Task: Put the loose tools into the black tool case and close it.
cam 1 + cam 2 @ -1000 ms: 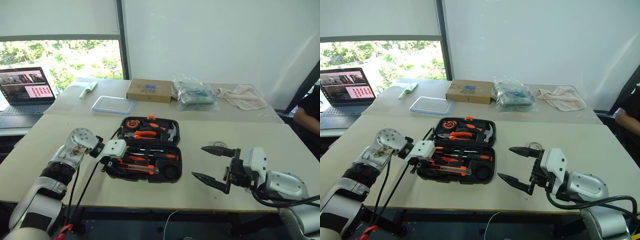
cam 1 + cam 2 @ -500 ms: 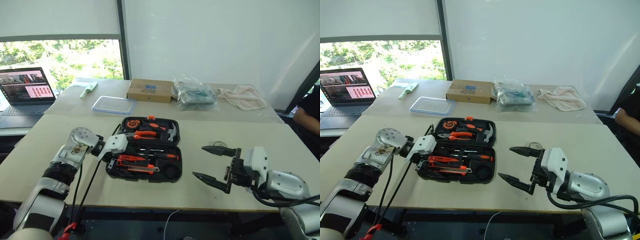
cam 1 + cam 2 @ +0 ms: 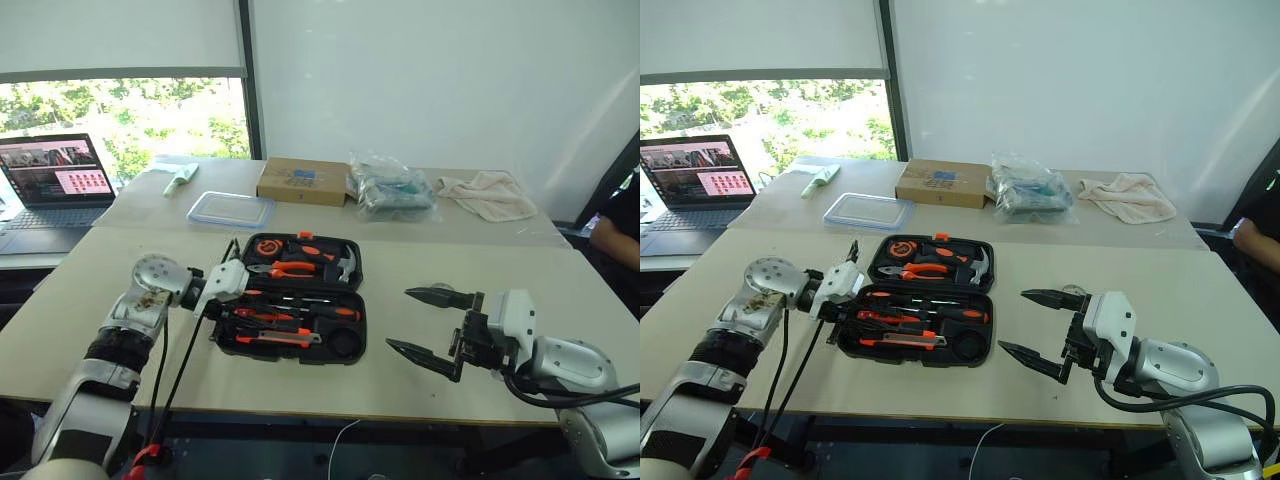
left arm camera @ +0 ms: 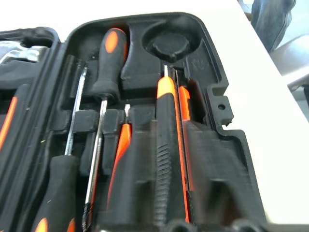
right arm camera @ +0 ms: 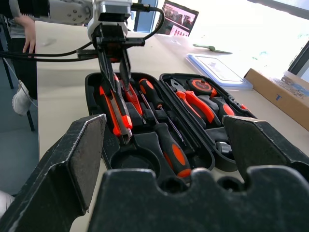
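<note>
A beige table (image 3: 90,300) runs across the room, with two robot arms reaching over its near edge. The right gripper (image 3: 420,323) hovers above bare tabletop, its two black fingers spread wide with nothing between them, pointing toward the black tool case (image 3: 352,322), which lies open and flat just beside it at the middle of the table. The left gripper (image 5: 115,72) has its fingers apart over the near half of the case, tips down among the tools; whether they pinch anything cannot be told. In that near half, moulded slots hold two long screwdrivers (image 4: 104,72) with black-and-orange handles, a small orange screwdriver (image 4: 121,145) and a black-and-orange utility knife (image 4: 165,125); the round corner recess is empty. The far half holds orange-handled pliers (image 3: 285,268), a hammer (image 3: 345,266) and a round tape measure (image 3: 265,246). Beyond the case sit a clear lidded container (image 3: 231,208), a cardboard box (image 3: 302,180), a crumpled plastic bag (image 3: 391,194) and a cloth (image 3: 491,194). A laptop (image 3: 52,185) stands open far left.
</note>
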### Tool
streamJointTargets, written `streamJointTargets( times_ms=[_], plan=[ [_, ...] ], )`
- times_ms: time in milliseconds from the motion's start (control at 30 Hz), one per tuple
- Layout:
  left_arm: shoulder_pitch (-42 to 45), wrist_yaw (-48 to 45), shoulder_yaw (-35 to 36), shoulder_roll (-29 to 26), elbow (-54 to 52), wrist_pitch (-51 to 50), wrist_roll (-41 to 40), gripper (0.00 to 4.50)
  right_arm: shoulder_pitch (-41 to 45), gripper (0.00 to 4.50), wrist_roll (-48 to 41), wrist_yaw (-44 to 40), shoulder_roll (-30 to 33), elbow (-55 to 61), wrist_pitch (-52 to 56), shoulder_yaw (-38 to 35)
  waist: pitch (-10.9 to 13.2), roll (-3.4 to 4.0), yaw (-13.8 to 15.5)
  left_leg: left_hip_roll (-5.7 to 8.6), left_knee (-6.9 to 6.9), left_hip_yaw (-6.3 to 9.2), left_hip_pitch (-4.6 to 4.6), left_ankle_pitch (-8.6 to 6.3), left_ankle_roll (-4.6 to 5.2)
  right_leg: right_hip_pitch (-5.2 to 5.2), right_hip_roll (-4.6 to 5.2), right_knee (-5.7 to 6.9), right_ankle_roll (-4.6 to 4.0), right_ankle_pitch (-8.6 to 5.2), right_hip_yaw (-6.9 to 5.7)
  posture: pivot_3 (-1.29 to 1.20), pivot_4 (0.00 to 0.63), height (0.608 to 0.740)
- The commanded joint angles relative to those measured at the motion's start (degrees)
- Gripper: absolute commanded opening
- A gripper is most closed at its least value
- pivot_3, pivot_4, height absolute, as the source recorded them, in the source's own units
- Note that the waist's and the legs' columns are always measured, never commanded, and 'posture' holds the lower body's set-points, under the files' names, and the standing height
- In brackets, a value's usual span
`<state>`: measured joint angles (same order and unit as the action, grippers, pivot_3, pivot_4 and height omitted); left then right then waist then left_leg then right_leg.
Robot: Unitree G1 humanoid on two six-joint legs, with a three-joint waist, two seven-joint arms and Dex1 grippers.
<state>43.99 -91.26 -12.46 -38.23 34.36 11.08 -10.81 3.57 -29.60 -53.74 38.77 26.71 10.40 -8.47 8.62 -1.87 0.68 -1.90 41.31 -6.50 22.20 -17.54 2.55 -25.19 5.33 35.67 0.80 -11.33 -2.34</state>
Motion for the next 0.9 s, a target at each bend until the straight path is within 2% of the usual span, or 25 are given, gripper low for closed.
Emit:
streamJointTargets(
  times_ms=[33,300,533,700,800,867,900],
  plan=[
    [-0.5,1.0,-0.2,0.3,1.4,4.0,2.5,0.01,-0.2,4.5,-0.4,0.3,0.0,1.4,-1.4,-1.3,0.0,0.0,0.0,0.0,0.0,0.0,0.0,0.0,0.0,0.0,0.0,0.0,0.0,0.0,0.0,0.0,0.15,0.74],
    [-1.1,5.5,-1.7,1.7,4.5,4.8,7.6,0.01,-1.6,4.5,-0.9,0.7,0.2,2.8,-1.0,-2.2,0.0,0.0,0.1,0.0,0.04,0.02,-0.16,-0.03,0.05,0.16,0.06,0.07,0.01,0.01,0.0,0.0,0.15,0.74],
    [-4.1,5.5,-4.1,1.6,2.4,5.6,10.1,0.01,-3.0,4.5,-0.8,1.4,0.1,3.8,-0.8,-2.6,-0.1,0.1,0.0,-0.01,0.01,0.0,-0.26,-0.03,0.06,0.19,0.06,0.13,-0.01,0.01,0.03,0.0,0.15,0.74],
    [-5.3,13.3,-6.6,1.4,0.2,4.8,17.6,0.01,-3.2,4.5,-0.5,1.9,0.1,3.6,-1.0,-2.7,-0.5,0.33,0.1,0.0,-0.01,0.0,-0.34,-0.05,0.08,0.29,0.06,0.08,0.0,0.0,0.05,0.0,0.15,0.74],
    [-5.3,17.1,-7.1,1.9,-1.7,2.9,19.8,0.01,-3.3,4.5,-0.3,2.1,-0.1,3.6,-1.2,-2.4,-0.5,0.38,0.2,-0.02,-0.05,0.01,-0.89,-0.1,0.15,0.85,0.1,0.01,0.01,-0.02,0.03,0.0,0.15,0.74],
    [-6.4,17.1,-6.8,2.3,-4.5,1.2,18.5,0.01,-3.1,4.5,-0.2,2.1,-0.2,3.4,-1.3,-2.3,-0.7,0.52,0.2,-0.05,-0.15,0.01,-1.12,-0.14,0.21,1.05,0.18,-0.03,0.04,-0.06,0.04,0.0,0.15,0.74],
    [-7.0,16.7,-6.3,2.4,-6.1,0.5,17.3,0.01,-3.1,4.5,-0.1,2.2,-0.2,3.4,-1.4,-2.3,-0.7,0.57,0.2,-0.05,-0.15,0.01,-1.11,-0.12,0.19,1.03,0.22,-0.05,0.32,-0.38,0.08,0.0,0.15,0.74]
  ],
)
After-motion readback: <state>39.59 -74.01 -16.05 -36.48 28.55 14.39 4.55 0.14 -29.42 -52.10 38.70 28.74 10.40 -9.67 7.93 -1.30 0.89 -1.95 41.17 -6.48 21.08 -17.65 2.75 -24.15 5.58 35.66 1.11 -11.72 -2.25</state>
